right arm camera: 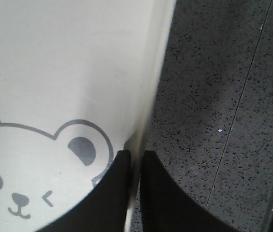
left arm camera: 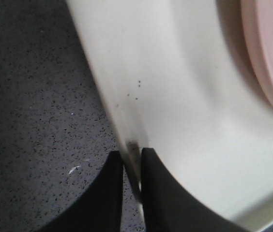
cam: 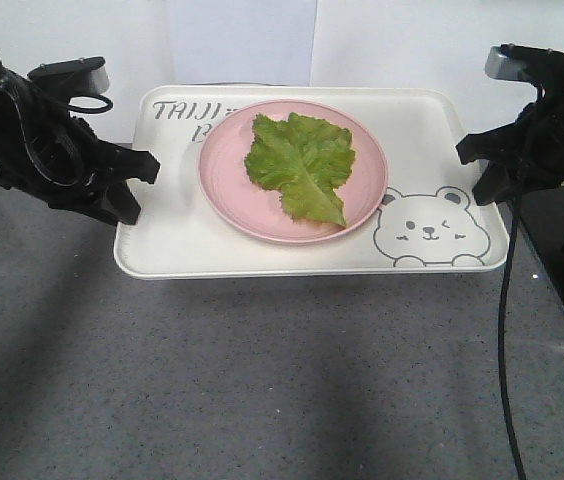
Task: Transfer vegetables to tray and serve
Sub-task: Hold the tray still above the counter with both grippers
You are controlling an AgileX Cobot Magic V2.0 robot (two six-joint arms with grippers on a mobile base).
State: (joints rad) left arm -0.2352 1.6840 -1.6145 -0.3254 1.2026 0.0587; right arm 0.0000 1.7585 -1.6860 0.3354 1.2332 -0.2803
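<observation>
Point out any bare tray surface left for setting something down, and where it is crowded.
Bare strips on the tray: left of the pink plate, and along the front rim. The plate with the lettuce leaf fills the middle. The left gripper and right gripper pinch the side rims.

Both arms reach in from opposite sides, black and angled downward toward the middle. The left end effector sits at the tray's left edge; in the wrist view its two dark fingers pinch the rim between them, one on each face. The right end effector mirrors it on the right edge, its fingers closed tight on the rim too. A cable hangs from the right arm.
</observation>
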